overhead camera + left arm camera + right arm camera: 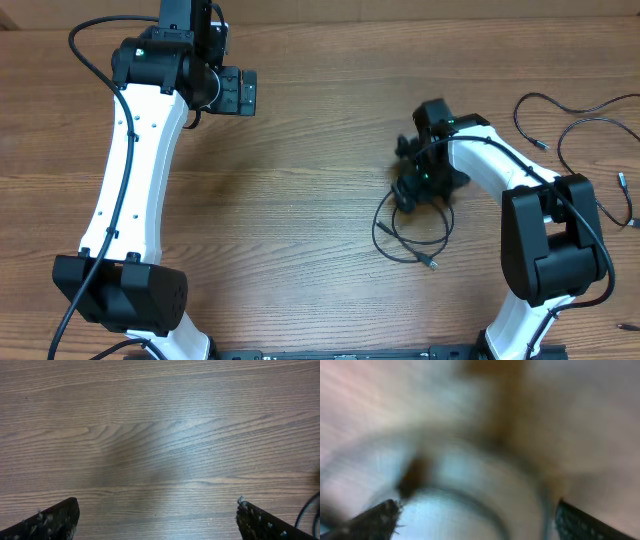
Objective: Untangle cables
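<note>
the left pincer (157,506) is open: its two dark fingertips (60,517) sit far apart at the bottom corners of the left wrist view, with only bare wood between them. from overhead, the left arm reaches to the far side of the tabletop (300,220), well apart from the cables.

the right pincer (477,507) hangs over the middle-right of the tabletop. its wrist view is badly blurred, but the two fingertips show wide apart at the lower corners, so it is open. the blur hides whether anything lies between them.

one thin black cable (378,230) lies in a loose loop just in front of and partly under the right pincer. its small grey plug (432,264) rests on the wood at the near side of the loop. from overhead, the top of the loop is hidden behind the dark pincer body, so i cannot tell whether they touch.

more thin black cables (590,119) sprawl in open curves at the right edge of the tabletop, beyond the right arm. one plug end (541,146) points toward the middle. these lie apart from the loop.
</note>
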`<state>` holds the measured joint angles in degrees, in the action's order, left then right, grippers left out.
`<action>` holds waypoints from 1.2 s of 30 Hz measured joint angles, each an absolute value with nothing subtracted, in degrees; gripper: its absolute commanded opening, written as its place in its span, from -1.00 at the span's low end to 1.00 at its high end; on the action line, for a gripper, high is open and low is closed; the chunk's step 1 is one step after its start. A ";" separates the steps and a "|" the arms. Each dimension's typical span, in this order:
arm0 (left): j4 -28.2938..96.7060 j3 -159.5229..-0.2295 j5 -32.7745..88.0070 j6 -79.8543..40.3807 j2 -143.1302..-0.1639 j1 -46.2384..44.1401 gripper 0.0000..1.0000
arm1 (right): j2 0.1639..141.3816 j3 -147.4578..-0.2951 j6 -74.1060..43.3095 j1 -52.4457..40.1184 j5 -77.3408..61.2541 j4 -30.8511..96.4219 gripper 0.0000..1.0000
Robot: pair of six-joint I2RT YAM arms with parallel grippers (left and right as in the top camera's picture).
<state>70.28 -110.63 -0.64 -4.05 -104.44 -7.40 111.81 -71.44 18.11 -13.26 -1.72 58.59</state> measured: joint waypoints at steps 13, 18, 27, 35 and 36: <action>70.30 -110.63 -0.64 -4.05 -104.44 -7.40 1.00 | 111.81 -71.07 15.27 -13.28 -1.04 56.21 0.97; 70.30 -110.63 -0.64 -4.05 -104.44 -7.40 1.00 | 111.81 -71.09 13.82 -13.28 -0.71 49.04 1.00; 70.30 -110.63 -0.64 -4.05 -104.44 -7.40 1.00 | 111.92 -71.09 15.09 -13.54 0.21 49.47 1.00; 70.30 -110.63 -0.67 -4.05 -104.44 -7.40 0.99 | 111.94 -70.89 12.05 -13.54 0.25 45.23 1.00; 70.30 -110.63 -0.64 -4.05 -104.44 -7.40 1.00 | 112.03 -70.89 11.11 -13.54 0.23 43.90 1.00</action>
